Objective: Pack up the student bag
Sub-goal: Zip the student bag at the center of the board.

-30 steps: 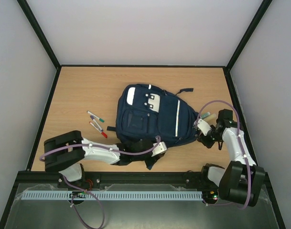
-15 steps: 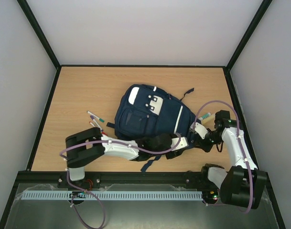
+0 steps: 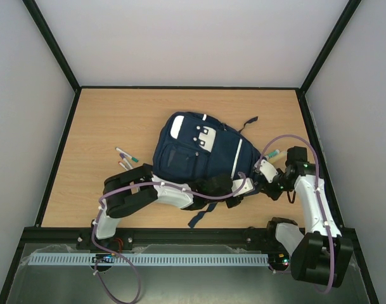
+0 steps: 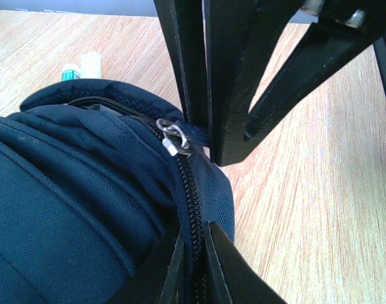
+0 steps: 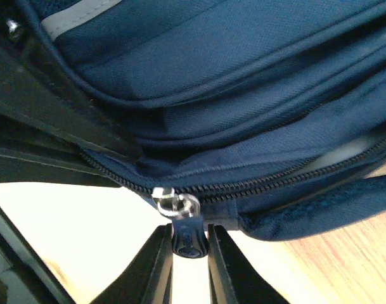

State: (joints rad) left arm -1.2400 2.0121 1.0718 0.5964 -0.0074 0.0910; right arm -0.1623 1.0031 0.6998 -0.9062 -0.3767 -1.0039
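Student bag (image 3: 199, 155) runs far-left to near-right.

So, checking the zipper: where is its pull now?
Right wrist view: the zipper pull hangs at the student bag's right edge, pinched between the right gripper's fingers.

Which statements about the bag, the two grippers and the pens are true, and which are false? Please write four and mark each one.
1. The right gripper pinches the zipper pull of the student bag. True.
2. The student bag stands upright on its base. False: it lies flat on the table, front pocket up.
3. The left gripper hangs wide open above the markers. False: its fingers are closed on the bag's edge at the zipper, close to the right gripper.
4. Several markers lie on the table on the left arm's side of the bag. True.
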